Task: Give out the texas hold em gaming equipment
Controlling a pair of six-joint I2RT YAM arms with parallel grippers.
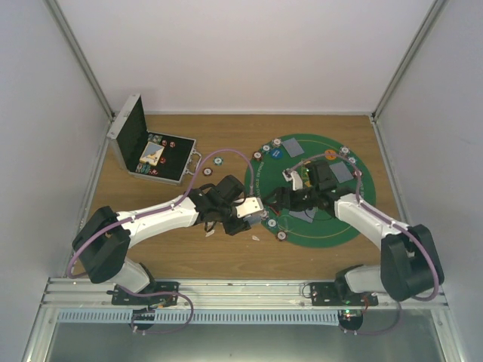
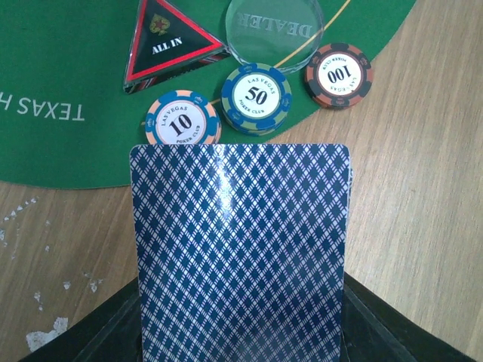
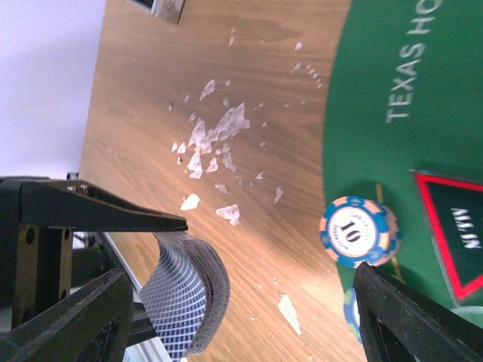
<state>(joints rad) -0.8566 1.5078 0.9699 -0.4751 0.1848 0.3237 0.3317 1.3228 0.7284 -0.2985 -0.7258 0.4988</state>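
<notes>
I'd call this partway through. From above, the round green felt mat [image 1: 336, 226] already has grey-blue-backed playing cards [image 1: 339, 172] laid at three spots. Small stripe-edged poker chips [image 1: 277, 142] sit in groups around its rim. The open silver carry case [image 1: 124, 139] at the far left has chips left inside, though, so there's more to hand out.

At the mat's near-left edge I've got an orange-and-blue 10 chip [image 2: 182, 121], a blue 50 chip [image 2: 256, 96] and an orange-black 100 chip [image 2: 338, 74] in a row. The red-black triangular ALL IN token [image 2: 170, 41] and the clear round DEALER button [image 2: 273, 30] are just behind them.

My left gripper [image 1: 243, 210] is pressed together on the blue diamond-backed deck of cards [image 2: 238, 249], over the wooden tabletop [image 1: 189, 256] just beside the mat's edge. My right gripper [image 3: 243, 271] is spread wide and holds nothing. The deck's bowed end is right in front of it, between its fingers as far as I can tell. White crumbled scraps [image 3: 215, 136] litter the wood nearby, and I judge they're not mine to deal.
</notes>
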